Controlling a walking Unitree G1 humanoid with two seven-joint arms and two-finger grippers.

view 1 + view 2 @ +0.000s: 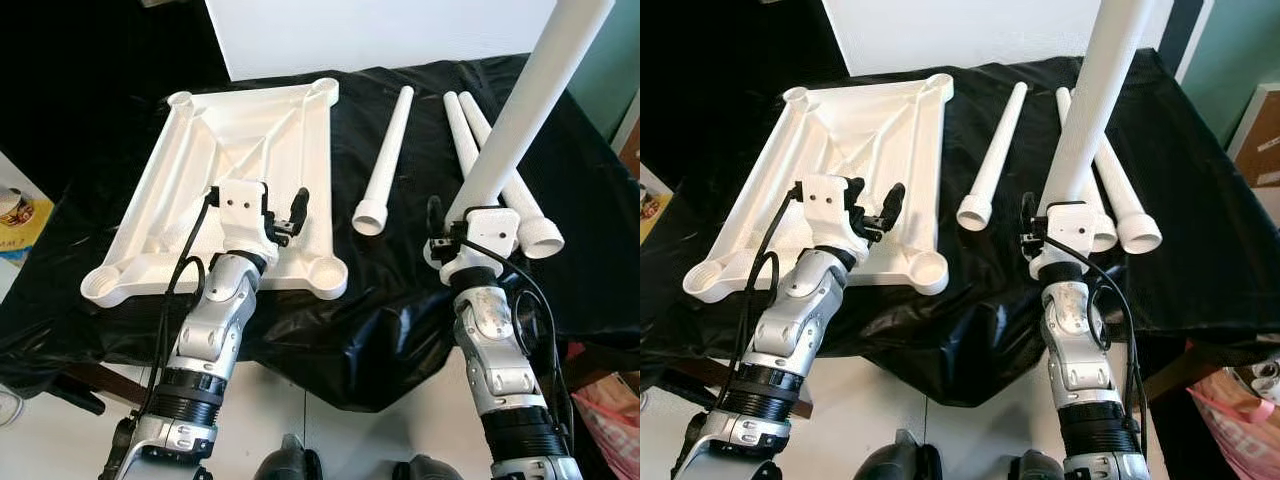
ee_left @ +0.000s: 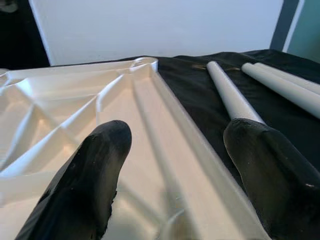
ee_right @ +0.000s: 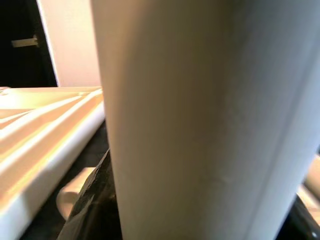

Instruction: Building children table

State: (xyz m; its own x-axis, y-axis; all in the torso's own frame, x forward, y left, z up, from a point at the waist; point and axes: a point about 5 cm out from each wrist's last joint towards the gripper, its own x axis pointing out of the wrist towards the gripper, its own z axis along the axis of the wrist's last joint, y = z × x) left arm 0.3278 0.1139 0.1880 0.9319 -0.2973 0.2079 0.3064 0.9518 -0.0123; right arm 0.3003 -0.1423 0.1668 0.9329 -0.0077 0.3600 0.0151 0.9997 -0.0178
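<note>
Nearest the camera: both silver forearms reaching out over the near edge of the black-draped table (image 1: 400,330).

Right gripper (image 1: 447,232) is clamping the base of a white table leg (image 1: 520,110), holding it raised and leaning up and away, well clear of the cloth. In the right wrist view the leg (image 3: 200,120) is pressing right against the lens, with a black finger (image 3: 95,205) hugging one side of it.

The upturned white tabletop (image 1: 235,150) is lying underside up toward the table's left half, ribs showing, a round socket at each corner. The near-right socket (image 1: 326,274) is sitting closest to the held leg; judged the likeliest target.

Left gripper (image 1: 288,222) is hovering over the tabletop's right rim, fingers (image 2: 90,175) spread apart, holding nothing. The rim (image 2: 200,165) is running between them in the left wrist view.

Three more legs resting on the cloth: a single leg (image 1: 385,160) just right of the tabletop, a pair of legs (image 1: 520,200) lying side by side beyond the right gripper.

Doing this step well, as I judge it:
- swing the leg's wide end down and stand it square over the socket before pushing
- close the left gripper on the rim so the tabletop is not sliding on the slick cloth
- clear the single leg while crossing.
</note>
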